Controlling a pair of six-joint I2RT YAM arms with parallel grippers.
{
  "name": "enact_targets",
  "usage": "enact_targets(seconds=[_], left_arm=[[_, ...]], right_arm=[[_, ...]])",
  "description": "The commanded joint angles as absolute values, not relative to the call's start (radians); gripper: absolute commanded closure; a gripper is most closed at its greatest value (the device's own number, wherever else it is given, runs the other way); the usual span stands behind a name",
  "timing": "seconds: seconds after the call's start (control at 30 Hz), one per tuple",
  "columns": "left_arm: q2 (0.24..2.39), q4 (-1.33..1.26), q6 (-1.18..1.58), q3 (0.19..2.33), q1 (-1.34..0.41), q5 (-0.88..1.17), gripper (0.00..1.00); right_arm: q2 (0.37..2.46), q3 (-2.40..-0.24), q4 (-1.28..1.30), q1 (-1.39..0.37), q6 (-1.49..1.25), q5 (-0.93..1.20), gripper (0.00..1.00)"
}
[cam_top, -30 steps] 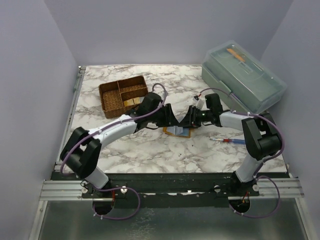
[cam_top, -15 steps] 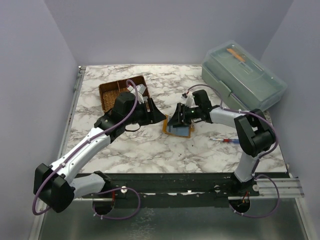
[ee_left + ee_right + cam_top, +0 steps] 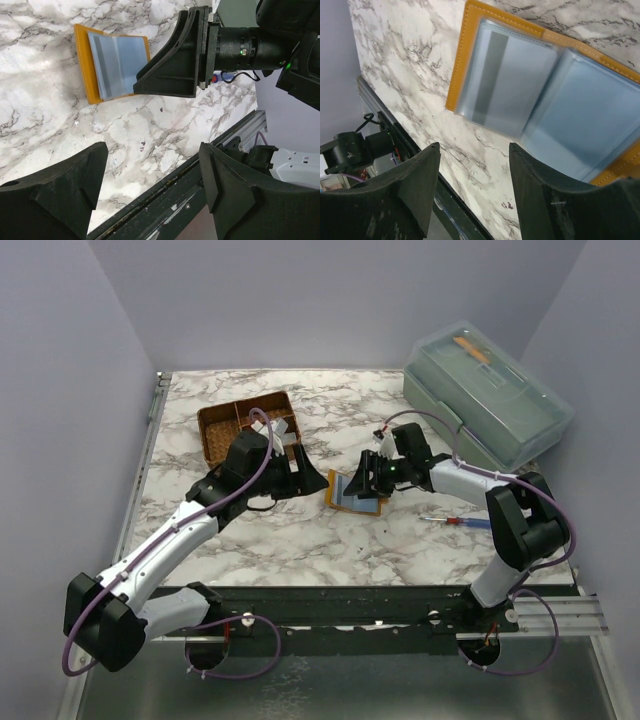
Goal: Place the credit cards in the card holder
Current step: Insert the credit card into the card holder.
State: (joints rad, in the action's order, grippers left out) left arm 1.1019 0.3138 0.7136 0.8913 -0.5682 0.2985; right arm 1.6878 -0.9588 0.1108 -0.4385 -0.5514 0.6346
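The card holder (image 3: pixel 352 498) lies open on the marble, orange-tan leather (image 3: pixel 82 65) with clear sleeves (image 3: pixel 570 115) spread flat. A pale blue credit card (image 3: pixel 502 80) with a grey stripe shows inside one sleeve. My left gripper (image 3: pixel 308 478) hangs just left of the holder, open and empty (image 3: pixel 152 187). My right gripper (image 3: pixel 362 480) hovers over the holder's far right side, open, nothing between its fingers (image 3: pixel 475 192). In the left wrist view the right gripper (image 3: pixel 175 60) covers one edge of the sleeves. Other credit cards are out of view.
A brown woven divided basket (image 3: pixel 225 435) sits at the back left, partly behind my left arm. A clear-lidded plastic box (image 3: pixel 490 395) stands at the back right. A small red-and-blue screwdriver (image 3: pixel 455 523) lies near the right arm. The black front rail (image 3: pixel 165 200) bounds the table.
Both grippers have opened. The left arm drew back to the left, away from the card holder. The right gripper barely moved, and the holder now lies open and free.
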Motion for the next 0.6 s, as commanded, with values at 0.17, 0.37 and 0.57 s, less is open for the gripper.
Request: enact_targets(seconds=[0.17,0.37,0.57], left_arm=[[1.228,0.294,0.716,0.876,-0.561,0.329,0.14],[1.374,0.236,0.705,0.897,-0.563,0.329,0.12],[1.506,0.204,0.703,0.95,-0.612,0.327,0.12]], right_arm=[[1.663,-0.931,0.132,-0.437,-0.527,0.561,0.39],[1.653,-0.917,0.126,-0.436,-0.514,0.554,0.42],[1.647,-0.897,0.123,-0.421,-0.497,0.545,0.56]])
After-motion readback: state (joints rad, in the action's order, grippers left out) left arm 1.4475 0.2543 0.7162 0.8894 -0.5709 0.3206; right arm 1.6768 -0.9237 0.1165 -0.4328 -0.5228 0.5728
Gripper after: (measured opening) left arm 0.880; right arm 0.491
